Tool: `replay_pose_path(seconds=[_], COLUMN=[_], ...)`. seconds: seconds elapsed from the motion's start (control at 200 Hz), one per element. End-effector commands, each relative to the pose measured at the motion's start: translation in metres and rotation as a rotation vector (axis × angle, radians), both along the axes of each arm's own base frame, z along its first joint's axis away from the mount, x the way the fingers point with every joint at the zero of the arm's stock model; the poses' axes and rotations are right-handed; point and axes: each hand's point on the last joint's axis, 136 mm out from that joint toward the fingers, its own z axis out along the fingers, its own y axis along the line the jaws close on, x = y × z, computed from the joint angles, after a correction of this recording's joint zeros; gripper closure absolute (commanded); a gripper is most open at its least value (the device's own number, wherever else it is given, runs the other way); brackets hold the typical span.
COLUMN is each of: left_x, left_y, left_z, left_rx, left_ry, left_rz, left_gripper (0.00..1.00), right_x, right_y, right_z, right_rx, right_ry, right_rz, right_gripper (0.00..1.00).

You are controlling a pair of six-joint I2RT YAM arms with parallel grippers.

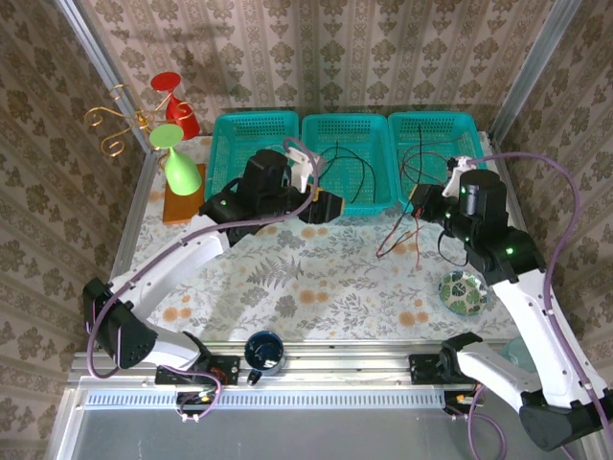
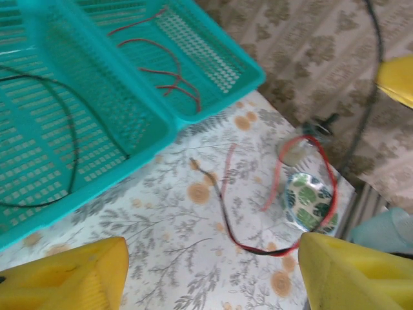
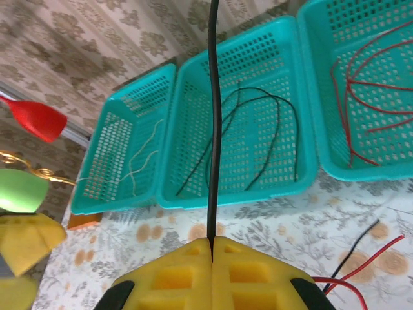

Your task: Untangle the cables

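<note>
Pinching one black cable (image 3: 215,129), the right gripper (image 3: 213,248) holds it with a red-and-black tangle (image 1: 397,235) hanging below; the left gripper (image 2: 213,271) hangs spread, empty. Beyond, teal baskets (image 3: 239,194) hold sorted cables (image 3: 279,123), beige, black and red: mostly done, I judge.

Three teal baskets are set side by side along the far edge of the table (image 1: 316,278): a left basket (image 1: 254,117), a middle basket (image 1: 347,119) and a right basket (image 1: 436,116). The table is covered with a floral cloth, and the walls (image 1: 383,48) are papered in a damask pattern. At the far left corner a red goblet (image 1: 172,96) and a gold wire ornament (image 1: 113,123) are seen. Just beside them a green goblet (image 1: 180,168) is hung upside down above an orange-brown board (image 1: 177,207). A leaf-patterned bowl (image 1: 463,291) is placed near the right edge. A dark blue cup (image 1: 263,351) is set on the metal rail (image 1: 345,362) at the near edge.
</note>
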Motion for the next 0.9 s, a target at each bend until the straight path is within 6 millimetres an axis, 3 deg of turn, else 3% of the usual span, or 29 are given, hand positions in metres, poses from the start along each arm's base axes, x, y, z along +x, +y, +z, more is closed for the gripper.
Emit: replay_pose_path(seconds=[0.0,0.305,0.51,0.705,0.835,0.895], left_x=[-0.017,-0.025,-0.033,-0.034,-0.031,-0.03], left_y=[-0.022,-0.057,-0.068,-0.074,-0.074,-0.074], left_z=[0.019,0.023,0.012,0.013,0.012,0.012], left_rx=[-0.083,-0.215,-0.195,-0.2,-0.198,-0.196], left_ry=[-0.082,-0.006,0.018,0.013,0.008,0.008], left_rz=[-0.133,-0.249,-0.289,-0.296,-0.283,-0.276], left_gripper=[0.31,0.44,0.48,0.52,0.66,0.77], right_x=[0.003,0.007,0.007,0.008,0.007,0.007], right_y=[0.019,0.05,0.061,0.078,0.084,0.085], right_z=[0.012,0.012,0.018,0.02,0.022,0.021], right_rx=[0.072,0.185,0.224,0.245,0.251,0.248], right_ry=[-0.009,0.011,0.009,0.016,0.017,0.018], right_rz=[0.063,0.117,0.15,0.193,0.207,0.209], right_gripper=[1.0,1.0,1.0,1.0,1.0,1.0])
